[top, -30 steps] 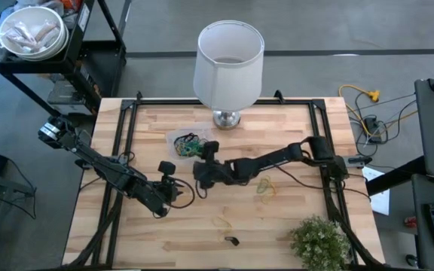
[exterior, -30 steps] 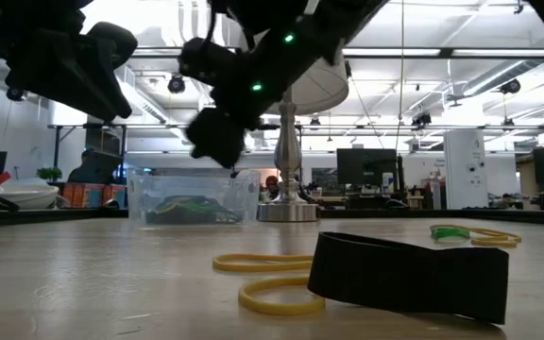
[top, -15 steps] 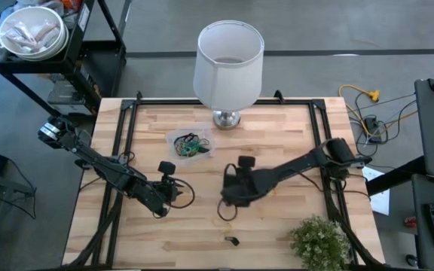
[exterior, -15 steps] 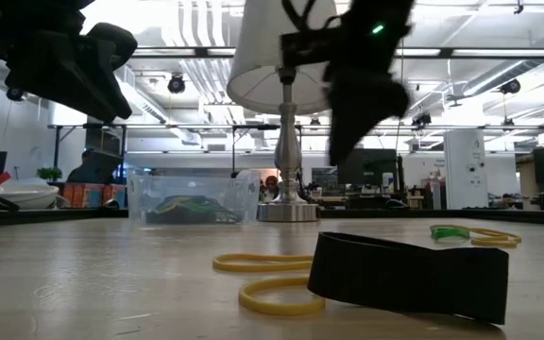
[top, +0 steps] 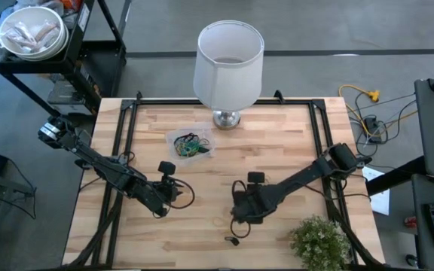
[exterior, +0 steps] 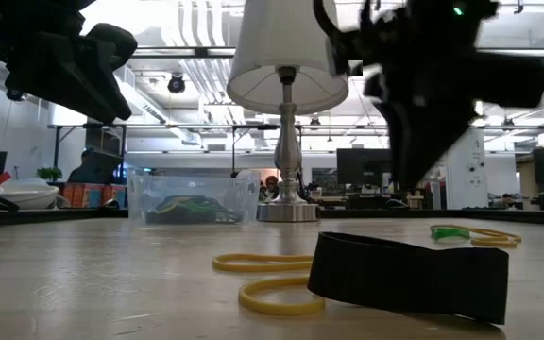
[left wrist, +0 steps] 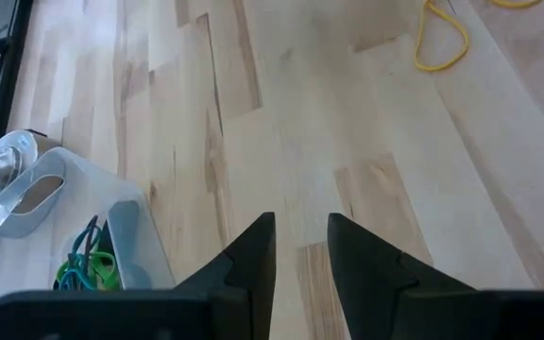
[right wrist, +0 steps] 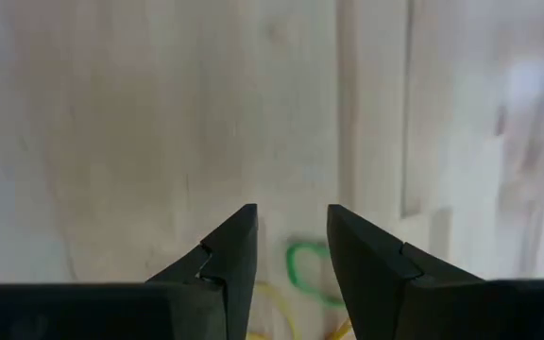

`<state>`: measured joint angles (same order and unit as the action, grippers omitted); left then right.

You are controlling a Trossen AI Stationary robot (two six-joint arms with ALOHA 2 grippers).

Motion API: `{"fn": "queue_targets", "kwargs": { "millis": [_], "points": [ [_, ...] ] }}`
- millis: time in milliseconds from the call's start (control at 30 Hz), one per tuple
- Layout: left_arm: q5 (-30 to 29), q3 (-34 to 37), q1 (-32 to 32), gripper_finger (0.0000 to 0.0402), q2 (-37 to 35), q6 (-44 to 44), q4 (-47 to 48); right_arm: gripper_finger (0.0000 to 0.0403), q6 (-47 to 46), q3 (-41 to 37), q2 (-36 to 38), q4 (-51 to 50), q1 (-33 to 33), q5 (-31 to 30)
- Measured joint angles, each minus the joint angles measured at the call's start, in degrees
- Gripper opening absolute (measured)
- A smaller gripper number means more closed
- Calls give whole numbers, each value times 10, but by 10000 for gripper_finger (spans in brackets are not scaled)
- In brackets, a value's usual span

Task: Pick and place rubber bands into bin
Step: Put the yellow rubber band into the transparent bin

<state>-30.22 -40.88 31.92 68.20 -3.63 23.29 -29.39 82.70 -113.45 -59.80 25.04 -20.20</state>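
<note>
The bin (top: pixel 189 144) is a small clear tub on the table in front of the lamp, with several green and dark rubber bands lying in it (exterior: pixel 194 196). Loose bands lie flat on the wood: a wide black one (exterior: pixel 409 274) (top: pixel 233 241), three yellow ones (exterior: pixel 263 263) and a green one (exterior: pixel 456 231). My right gripper (top: pixel 238 218) (right wrist: pixel 291 236) hovers open over the near middle of the table, just beyond the black band; past its fingers show a green band (right wrist: pixel 305 264) and a yellow one. My left gripper (top: pixel 168 188) (left wrist: pixel 300 246) waits open above the wood, near side of the bin.
A white lampshade on a metal foot (top: pixel 228 56) stands at the far edge behind the bin. A small green plant (top: pixel 319 241) sits at the near right corner, close to the right arm. Black rails (top: pixel 123 150) run along the table's left and right sides.
My right gripper has swung away from the bin, toward the near edge and a little to the right, and has come down over the near middle of the table close to the black band. The left arm and the bands have kept still.
</note>
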Motion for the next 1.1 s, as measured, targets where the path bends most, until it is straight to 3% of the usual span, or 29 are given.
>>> {"fn": "queue_targets", "kwargs": {
  "millis": [167, 333, 400, 767, 1100],
  "points": [
    [24, 1, 0, 83, 5, 9, -23, 123, -43, -35, 0, 1, 11, 8],
    [176, 5, 0, 83, 52, 129, -160, 120, -101, -55, 1, 2, 18, 7],
    [211, 4, 0, 83, 81, 179, -221, 118, -122, -60, 1, 2, 21, 7],
    [223, -83, -40, 83, 281, 265, -333, 112, -185, -67, 2, 6, 43, -8],
    [350, -152, -78, 83, 387, 265, -334, 104, -187, -66, 2, 8, 68, -23]
  ]
}}
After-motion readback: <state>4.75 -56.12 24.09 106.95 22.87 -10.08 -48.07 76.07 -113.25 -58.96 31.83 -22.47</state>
